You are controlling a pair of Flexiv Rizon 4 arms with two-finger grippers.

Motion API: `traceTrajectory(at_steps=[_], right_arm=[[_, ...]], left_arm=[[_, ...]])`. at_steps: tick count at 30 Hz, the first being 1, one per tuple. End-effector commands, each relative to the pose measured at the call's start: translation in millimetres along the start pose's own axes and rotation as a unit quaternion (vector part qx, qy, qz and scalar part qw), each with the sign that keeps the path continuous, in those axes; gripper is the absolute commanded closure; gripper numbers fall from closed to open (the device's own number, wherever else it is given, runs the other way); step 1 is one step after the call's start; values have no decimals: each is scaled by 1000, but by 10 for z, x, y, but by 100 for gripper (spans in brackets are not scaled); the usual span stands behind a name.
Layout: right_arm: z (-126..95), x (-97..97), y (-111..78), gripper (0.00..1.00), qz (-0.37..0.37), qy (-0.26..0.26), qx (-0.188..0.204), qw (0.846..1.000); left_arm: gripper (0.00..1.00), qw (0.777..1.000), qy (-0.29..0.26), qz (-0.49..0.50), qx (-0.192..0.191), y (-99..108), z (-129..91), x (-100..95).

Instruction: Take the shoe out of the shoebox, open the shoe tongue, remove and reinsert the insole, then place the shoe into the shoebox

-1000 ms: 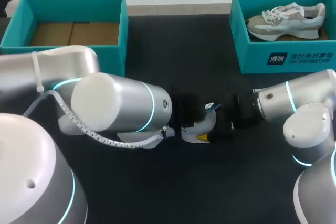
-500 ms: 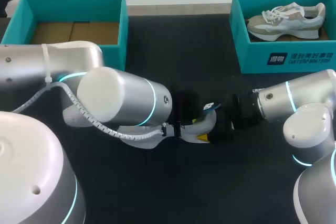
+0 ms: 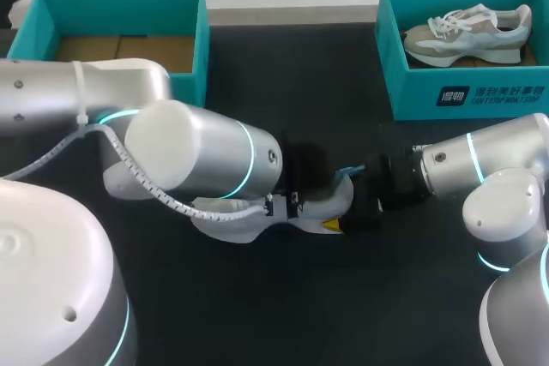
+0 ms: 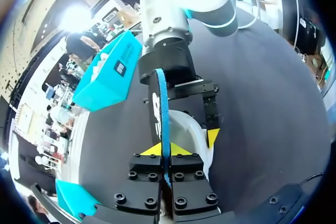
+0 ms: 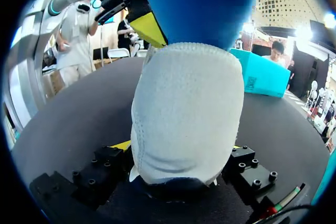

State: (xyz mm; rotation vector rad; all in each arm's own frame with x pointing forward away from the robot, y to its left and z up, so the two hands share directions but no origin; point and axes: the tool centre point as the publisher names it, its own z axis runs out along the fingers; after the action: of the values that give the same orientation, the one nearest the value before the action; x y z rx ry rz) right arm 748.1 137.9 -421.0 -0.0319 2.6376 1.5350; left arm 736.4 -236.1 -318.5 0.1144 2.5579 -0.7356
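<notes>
Head view hides most of the shoe (image 3: pixel 330 205), mid-surface (image 3: pixel 343 297) btw. both arms, but wrist views show more: left fingers (image 4: pixel 149 149) are clamped on the blue insole (image 4: pixel 163 103), seen edge-on, and right fingers (image 5: pixel 122 145) grip the shoe's end from both sides.

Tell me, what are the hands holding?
Left hand pinches the thin blue insole by its end; right hand grips the grey-white fabric shoe at one end.
</notes>
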Motion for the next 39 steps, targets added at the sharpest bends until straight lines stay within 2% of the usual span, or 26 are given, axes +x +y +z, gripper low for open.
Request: traceTrajectory(at_steps=[1, 10, 15, 21, 22, 23, 28, 39], right_arm=[[40, -11, -32, 100, 0, -1, 3, 1000], [40, -11, -32, 100, 0, -1, 3, 1000], [40, -11, -32, 100, 0, -1, 3, 1000], [40, -11, -32, 100, 0, -1, 3, 1000], [40, -11, -32, 100, 0, -1, 3, 1000], [40, -11, -32, 100, 0, -1, 3, 1000], [40, -11, -32, 100, 0, -1, 3, 1000], [40, -11, -32, 100, 0, -1, 3, 1000]], left_arm=[[100, 999, 32, -1, 1, -74, -173, -143], [100, 994, 105, 20, 32, -236, -395, -319], [100, 991, 126, 15, 37, -278, -460, -365], [100, 982, 183, 22, 45, -425, -584, -515], [100, 979, 191, 23, 67, -450, -614, -546], [100, 979, 194, 23, 65, -476, -647, -576], [100, 967, 226, 19, 112, -613, -822, -727], [100, 953, 226, -7, 200, -928, -1095, -918]])
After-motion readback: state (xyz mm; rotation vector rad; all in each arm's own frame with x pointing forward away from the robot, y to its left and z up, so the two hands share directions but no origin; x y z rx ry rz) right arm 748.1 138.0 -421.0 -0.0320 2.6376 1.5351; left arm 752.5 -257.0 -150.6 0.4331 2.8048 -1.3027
